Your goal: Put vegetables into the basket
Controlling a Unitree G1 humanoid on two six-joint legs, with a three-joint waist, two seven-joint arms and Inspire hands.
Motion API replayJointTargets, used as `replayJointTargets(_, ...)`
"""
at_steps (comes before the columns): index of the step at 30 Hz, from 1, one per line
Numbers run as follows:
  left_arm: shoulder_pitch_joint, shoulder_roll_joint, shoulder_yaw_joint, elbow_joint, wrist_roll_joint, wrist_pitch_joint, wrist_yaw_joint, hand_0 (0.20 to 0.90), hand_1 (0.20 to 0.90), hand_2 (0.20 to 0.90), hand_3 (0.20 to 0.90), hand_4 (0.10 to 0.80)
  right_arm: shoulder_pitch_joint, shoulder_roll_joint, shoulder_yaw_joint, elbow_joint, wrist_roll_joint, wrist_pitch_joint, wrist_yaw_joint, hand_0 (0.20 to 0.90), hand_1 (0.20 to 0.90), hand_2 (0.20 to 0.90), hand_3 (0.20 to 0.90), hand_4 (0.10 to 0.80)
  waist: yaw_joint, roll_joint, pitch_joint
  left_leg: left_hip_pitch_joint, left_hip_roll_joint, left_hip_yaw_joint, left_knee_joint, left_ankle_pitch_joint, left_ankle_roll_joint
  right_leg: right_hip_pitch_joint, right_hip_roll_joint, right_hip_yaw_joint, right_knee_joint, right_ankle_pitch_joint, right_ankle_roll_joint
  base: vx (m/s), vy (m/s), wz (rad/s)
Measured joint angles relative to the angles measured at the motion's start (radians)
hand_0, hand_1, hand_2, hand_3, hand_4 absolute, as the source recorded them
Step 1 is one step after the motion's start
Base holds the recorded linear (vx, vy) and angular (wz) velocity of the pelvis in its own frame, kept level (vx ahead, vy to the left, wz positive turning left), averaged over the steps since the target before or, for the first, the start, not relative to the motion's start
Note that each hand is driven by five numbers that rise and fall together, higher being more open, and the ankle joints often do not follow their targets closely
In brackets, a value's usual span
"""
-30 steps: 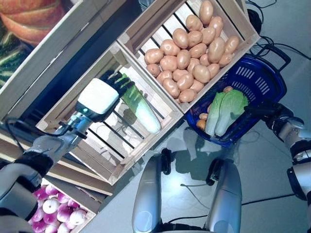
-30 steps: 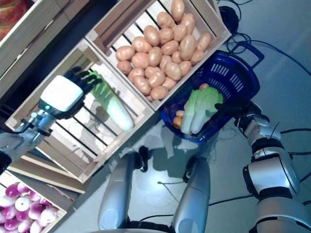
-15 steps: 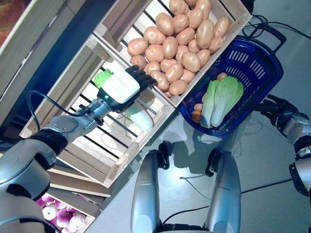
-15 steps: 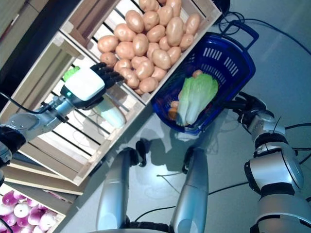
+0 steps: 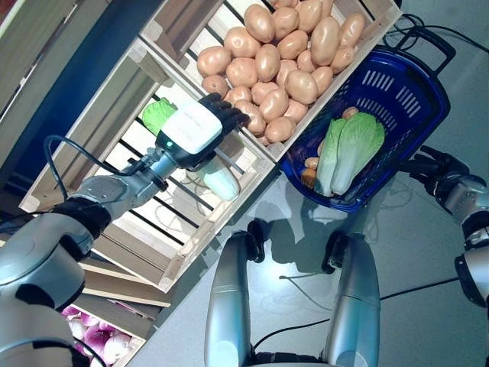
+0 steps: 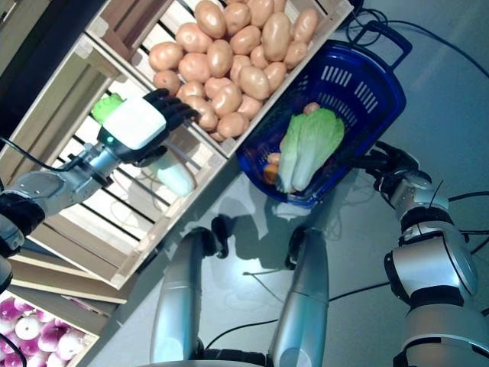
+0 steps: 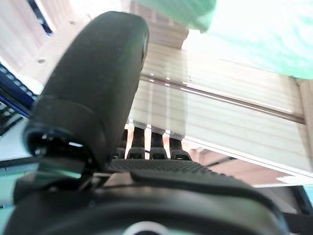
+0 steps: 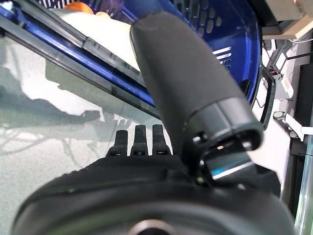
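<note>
My left hand [image 5: 195,130] lies over the middle of a long pale green cabbage [image 5: 220,180] in a wooden crate [image 5: 229,218] of the stand. Its fingers are straight and reach to the crate's divider by the potatoes [image 5: 252,118]. The cabbage's leafy end [image 5: 157,115] shows behind the hand, and it also shows past the thumb [image 7: 93,93] in the left wrist view [image 7: 254,34]. The blue basket [image 5: 419,73] stands on the floor and holds a green cabbage [image 5: 348,153] and small orange pieces [image 5: 309,173]. My right hand [image 5: 437,168] is open beside the basket's rim [image 8: 63,44].
The wooden stand fills the left and top of the eye views, with slatted crates tilted toward me. A crate of potatoes [image 5: 294,53] sits between my left hand and the basket. Grey floor [image 5: 428,260] lies to the right.
My left hand has slid from the cabbage's leafy end onto its middle. The camera has shifted. The right hand stays by the basket.
</note>
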Motion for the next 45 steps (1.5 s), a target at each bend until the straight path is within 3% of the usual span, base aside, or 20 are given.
replayJointTargets(4,0.11,-0.001,0.166,0.037,0.028,-0.003,0.173,0.9,0.9,0.9,0.9,0.8,0.026,0.0,-0.002,0.002,0.017,-0.019,0.021,0.9,0.9,0.9,0.9,0.8,0.009,0.0,0.0,0.0,0.002,-0.014,-0.006,0.001,-0.01,0.005,0.001,-0.015,0.002,-0.003,-0.004,0.005,-0.06,0.02)
replayJointTargets(7,0.177,0.005,0.29,0.049,0.088,-0.03,0.232,0.9,0.9,0.9,0.9,0.8,0.057,0.0,-0.019,0.0,0.017,-0.029,0.027,0.9,0.9,0.9,0.9,0.8,0.022,-0.001,0.0,0.007,-0.001,-0.027,-0.013,0.004,-0.016,0.017,0.001,-0.026,0.002,-0.013,-0.011,0.047,-0.028,0.1)
replayJointTargets(10,0.251,0.011,0.329,0.017,0.143,-0.05,0.255,0.9,0.9,0.9,0.9,0.8,0.075,0.0,-0.029,0.005,0.017,-0.031,0.027,0.9,0.9,0.9,0.9,0.8,0.029,-0.001,0.0,0.023,-0.006,-0.029,-0.019,0.005,-0.021,0.035,-0.003,-0.026,0.003,-0.018,-0.006,-0.032,0.002,0.07)
replayJointTargets(14,0.331,0.016,0.323,-0.04,0.199,-0.054,0.258,0.9,0.9,0.9,0.9,0.8,0.086,-0.001,-0.033,0.005,0.017,-0.037,0.027,0.9,0.9,0.9,0.9,0.8,0.031,-0.001,0.0,0.025,-0.012,-0.03,-0.021,0.008,-0.018,0.039,-0.007,-0.026,0.0,-0.016,-0.004,0.048,0.002,0.04)
replayJointTargets(21,0.332,0.022,0.319,-0.07,0.207,-0.066,0.258,0.9,0.9,0.9,0.9,0.8,0.092,-0.001,-0.033,0.004,0.017,-0.038,0.029,0.9,0.9,0.9,0.9,0.8,0.032,-0.001,0.0,0.027,-0.014,-0.029,-0.028,0.016,-0.012,0.042,-0.008,-0.026,-0.003,-0.014,-0.009,-0.011,0.009,0.01)
replayJointTargets(25,0.319,0.026,0.263,-0.081,0.206,-0.074,0.244,0.9,0.9,0.9,0.9,0.8,0.091,-0.001,-0.032,0.004,0.017,-0.038,0.034,0.9,0.9,0.9,0.9,0.8,0.027,-0.002,0.001,0.025,-0.014,-0.029,-0.032,0.017,-0.013,0.039,-0.008,-0.026,-0.005,-0.014,-0.009,0.0,0.0,0.0)
replayJointTargets(31,0.283,0.026,0.158,-0.082,0.206,-0.072,0.222,0.9,0.9,0.9,0.9,0.8,0.087,-0.001,-0.026,0.003,0.017,-0.038,0.036,0.9,0.9,0.9,0.9,0.8,0.022,-0.002,0.001,0.009,-0.012,-0.028,-0.03,0.016,-0.013,0.021,-0.006,-0.024,-0.005,-0.013,-0.008,0.024,0.005,0.0)
replayJointTargets(45,0.105,0.019,0.043,0.023,0.183,-0.064,0.14,0.9,0.9,0.9,0.9,0.8,0.044,-0.001,-0.011,0.024,0.017,-0.04,0.058,0.9,0.9,0.9,0.9,0.8,0.005,-0.003,0.001,-0.069,0.002,-0.028,0.042,-0.006,0.0,-0.048,-0.002,-0.013,0.036,-0.014,-0.005,-0.019,0.004,-0.02)
